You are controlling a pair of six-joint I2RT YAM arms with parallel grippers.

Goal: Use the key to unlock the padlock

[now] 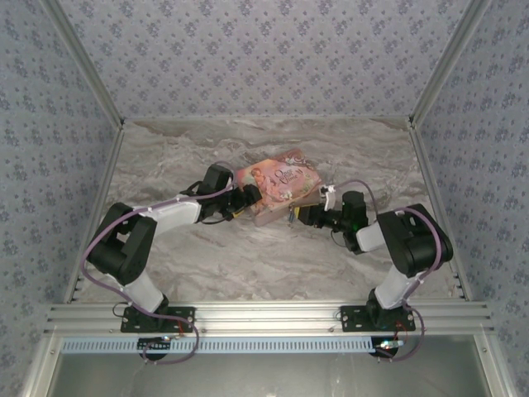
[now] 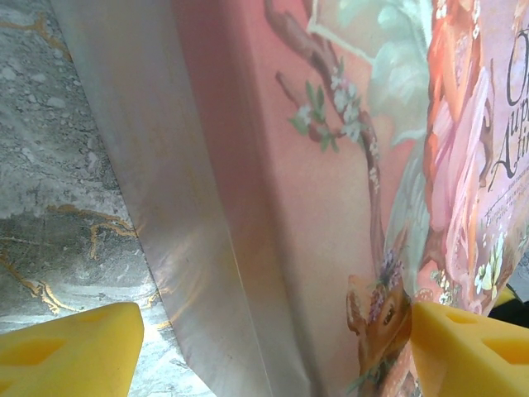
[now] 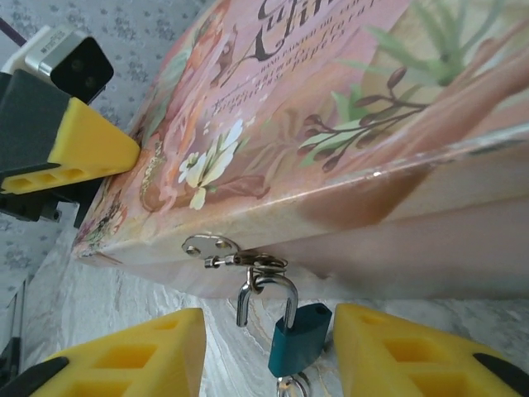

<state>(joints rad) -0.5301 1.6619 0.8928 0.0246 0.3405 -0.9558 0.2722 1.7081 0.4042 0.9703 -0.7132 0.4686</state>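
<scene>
The teal padlock (image 3: pixel 299 339) hangs by its silvery shackle (image 3: pixel 269 289) from the hasp (image 3: pixel 211 246) of the pink picture box (image 3: pixel 331 124). One shackle leg is out of the body and hangs free. A silvery piece, apparently the key (image 3: pixel 289 386), sticks out under the body, cut off by the frame edge. My right gripper (image 3: pixel 269 331) is open, a yellow finger on each side of the padlock, holding nothing. My left gripper (image 2: pixel 277 347) is open at the box's left side, one finger (image 3: pixel 83 153) lying against the lid.
The pink box (image 1: pixel 281 182) lies mid-table on the marble top (image 1: pixel 248 265), between my left gripper (image 1: pixel 246 198) and my right gripper (image 1: pixel 307 217). Patterned walls close in the back and both sides.
</scene>
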